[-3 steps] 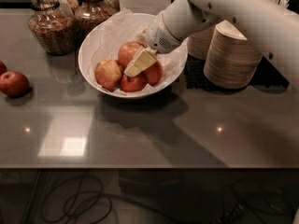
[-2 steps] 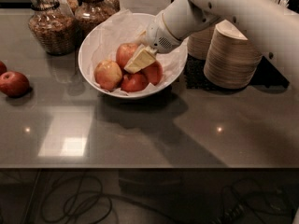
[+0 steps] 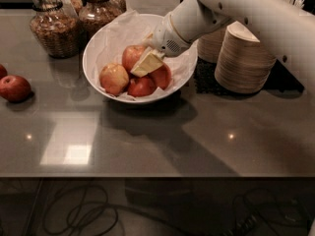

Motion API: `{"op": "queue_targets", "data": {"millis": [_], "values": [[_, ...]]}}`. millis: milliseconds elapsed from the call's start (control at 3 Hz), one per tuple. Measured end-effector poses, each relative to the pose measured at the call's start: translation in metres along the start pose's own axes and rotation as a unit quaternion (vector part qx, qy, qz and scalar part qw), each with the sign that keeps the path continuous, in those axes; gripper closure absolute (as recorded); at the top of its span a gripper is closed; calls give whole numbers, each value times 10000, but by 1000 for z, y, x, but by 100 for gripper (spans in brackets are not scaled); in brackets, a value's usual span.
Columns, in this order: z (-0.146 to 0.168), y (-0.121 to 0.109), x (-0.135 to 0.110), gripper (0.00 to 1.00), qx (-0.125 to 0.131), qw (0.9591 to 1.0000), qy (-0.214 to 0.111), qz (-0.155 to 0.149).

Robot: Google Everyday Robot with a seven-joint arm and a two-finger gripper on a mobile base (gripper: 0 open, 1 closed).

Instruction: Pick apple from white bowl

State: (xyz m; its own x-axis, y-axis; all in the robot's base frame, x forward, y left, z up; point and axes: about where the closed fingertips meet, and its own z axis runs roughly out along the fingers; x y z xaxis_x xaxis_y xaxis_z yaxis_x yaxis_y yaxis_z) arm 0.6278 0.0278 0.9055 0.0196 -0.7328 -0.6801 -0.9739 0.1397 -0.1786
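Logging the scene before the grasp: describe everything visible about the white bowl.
The white bowl is wide, round, glossy, lined with crinkled white paper. It stands upright on the grey counter, before glass jars, left of stacked beige bowls. At least four red-yellow apples lie inside. The gripper reaches in from the right, down among the apples.

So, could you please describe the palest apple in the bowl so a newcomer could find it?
Find the white bowl on the dark counter, where the gripper reaches in. The palest apple lies farthest left inside, apart from the gripper; it is yellowish, while its neighbours are deeper red.
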Motion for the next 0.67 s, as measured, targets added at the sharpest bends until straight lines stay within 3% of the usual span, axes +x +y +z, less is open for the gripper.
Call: {"op": "queue_targets", "data": {"millis": [333,667], "values": [[0,0,0,100,-4,10000,-1,1],[-11,3,-2,100,-20,9996,-281,42]]}}
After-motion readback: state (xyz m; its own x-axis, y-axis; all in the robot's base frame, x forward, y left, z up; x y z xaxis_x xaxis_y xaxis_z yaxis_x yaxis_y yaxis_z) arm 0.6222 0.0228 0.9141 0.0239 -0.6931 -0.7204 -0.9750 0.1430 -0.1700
